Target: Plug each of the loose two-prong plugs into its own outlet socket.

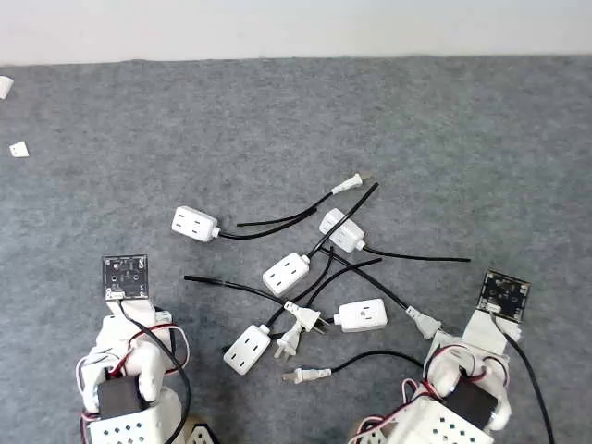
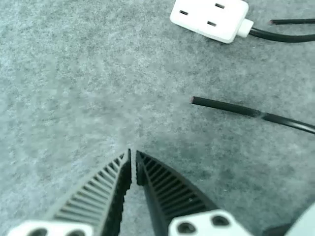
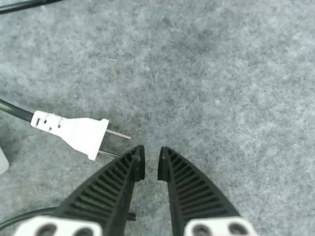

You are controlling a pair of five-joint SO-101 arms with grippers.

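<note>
**Flagging snag risk before first grab**

My left gripper (image 2: 133,155) sits closed and empty, near white plastic outlet socket (image 2: 209,18). Right gripper (image 3: 151,160) is barely apart, just beside flat-lying white two-prong plug (image 3: 74,132). Black cords (image 2: 231,109) cross mid-table. I'd guess lifting one drags neighbours, twisting sockets off line.

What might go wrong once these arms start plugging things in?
The black cords cross in a tangle mid-table, so lifting one plug may drag neighbouring outlet sockets. The sockets lie loose on the grey mat, so a push could slide one away instead of seating the prongs. The two-prong plug by the right gripper lies flat; a skewed grasp might misalign it.
</note>
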